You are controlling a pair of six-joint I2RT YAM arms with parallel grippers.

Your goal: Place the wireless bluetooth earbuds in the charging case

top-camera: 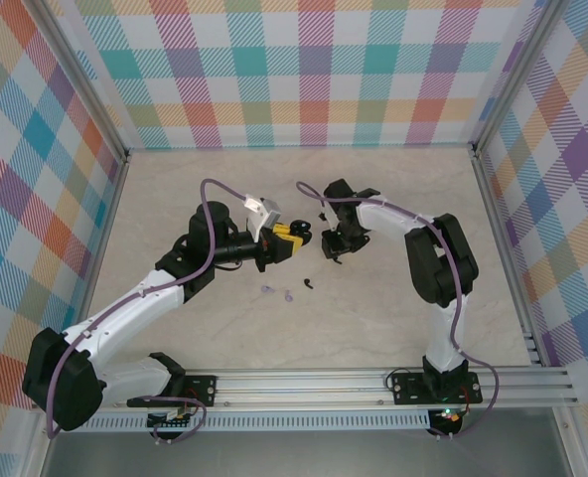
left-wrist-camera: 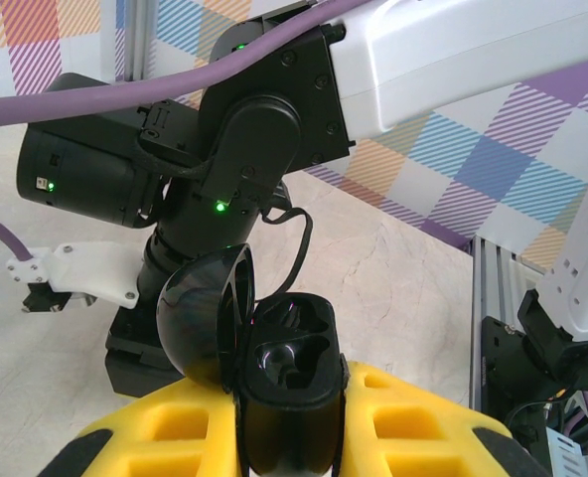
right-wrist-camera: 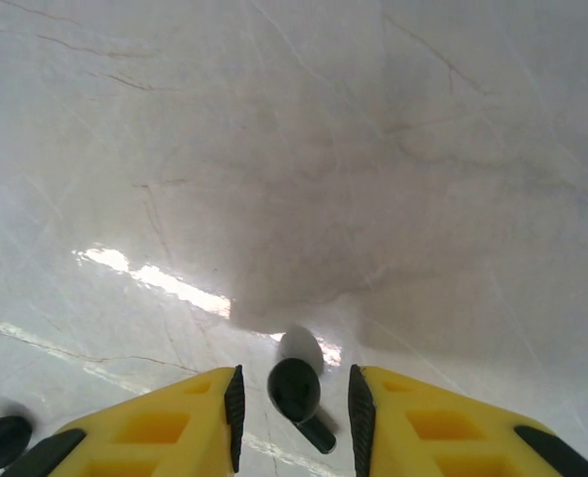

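**A:** Up close, the left gripper (left-wrist-camera: 292, 429) clamps the black charging case (left-wrist-camera: 289, 370), lid swung open.

**B:** And the right gripper (right-wrist-camera: 294, 399), jaws partly open, straddles a black earbud (right-wrist-camera: 294, 386) on the table (right-wrist-camera: 373, 149), pads clear of it.

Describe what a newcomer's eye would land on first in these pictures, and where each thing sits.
Most striking is the open black charging case, lid tipped back, clamped between the left arm's yellow fingers. In the right wrist view, a black earbud sits between the right arm's parted fingers, with a gap on either side. Two lavender earbuds lie on the pale table near its middle.
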